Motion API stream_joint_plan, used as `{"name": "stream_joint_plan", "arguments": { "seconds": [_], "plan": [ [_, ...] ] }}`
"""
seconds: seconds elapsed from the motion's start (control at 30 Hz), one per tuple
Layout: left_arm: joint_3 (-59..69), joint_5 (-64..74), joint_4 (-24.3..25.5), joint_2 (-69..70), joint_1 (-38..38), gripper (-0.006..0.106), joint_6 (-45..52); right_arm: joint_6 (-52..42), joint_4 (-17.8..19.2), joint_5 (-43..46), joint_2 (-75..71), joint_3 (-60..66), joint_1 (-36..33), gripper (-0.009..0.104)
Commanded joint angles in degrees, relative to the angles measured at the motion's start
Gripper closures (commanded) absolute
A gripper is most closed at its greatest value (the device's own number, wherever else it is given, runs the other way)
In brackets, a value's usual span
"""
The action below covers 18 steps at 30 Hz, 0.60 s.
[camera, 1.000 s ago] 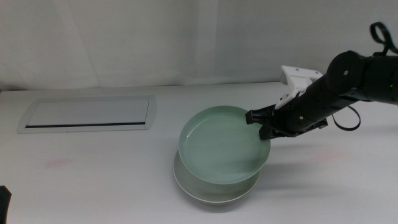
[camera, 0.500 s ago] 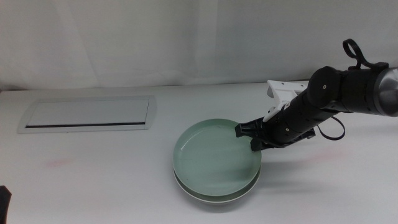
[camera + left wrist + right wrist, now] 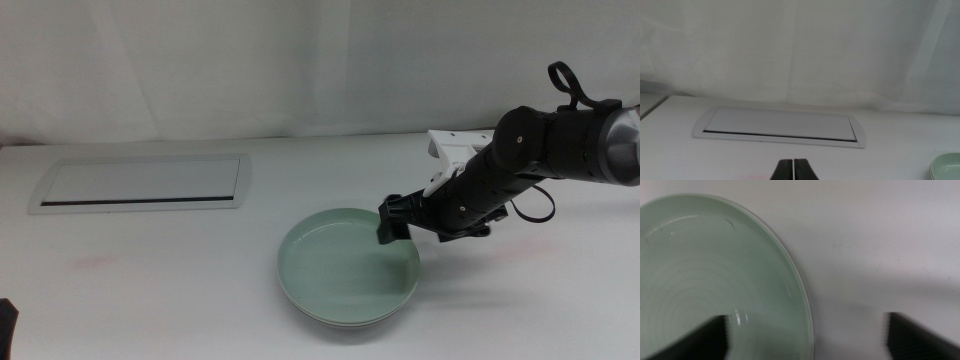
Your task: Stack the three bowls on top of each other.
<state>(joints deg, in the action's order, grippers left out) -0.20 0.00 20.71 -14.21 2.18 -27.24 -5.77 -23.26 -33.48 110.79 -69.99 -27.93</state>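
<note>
Your right gripper (image 3: 392, 224) is over the right rim of the green bowl (image 3: 345, 265), jaws wide apart, one over the bowl and one outside it, holding nothing. The green bowl sits on top of the stack in the middle of the worktop (image 3: 150, 270); only a pale rim (image 3: 340, 322) shows beneath it. Your left gripper (image 3: 793, 170) waits with jaws closed together, empty, facing the white panel (image 3: 780, 125).

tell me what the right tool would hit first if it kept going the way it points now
Most likely the pale green bowl. The right tool is open, straddling that bowl's rim and angled down, so one finger would meet the bowl's inside and the other the table. Depth is hard to judge.
</note>
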Motion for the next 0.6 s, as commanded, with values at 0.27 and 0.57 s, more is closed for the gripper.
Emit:
{"name": "stream_joint_plan", "arguments": {
  "seconds": [0.27, 0.57],
  "plan": [
    [2.24, -0.82, -0.18, 0.24, 0.18, 0.102, -0.27, -0.68, 3.15, 0.72, -2.08, -0.24, -0.24, -0.008],
    [2.24, -0.82, -0.18, 0.24, 0.18, 0.102, -0.27, 4.36, 19.01, -1.04, -10.56, -4.36, 9.37, -0.008]
  ]
}}
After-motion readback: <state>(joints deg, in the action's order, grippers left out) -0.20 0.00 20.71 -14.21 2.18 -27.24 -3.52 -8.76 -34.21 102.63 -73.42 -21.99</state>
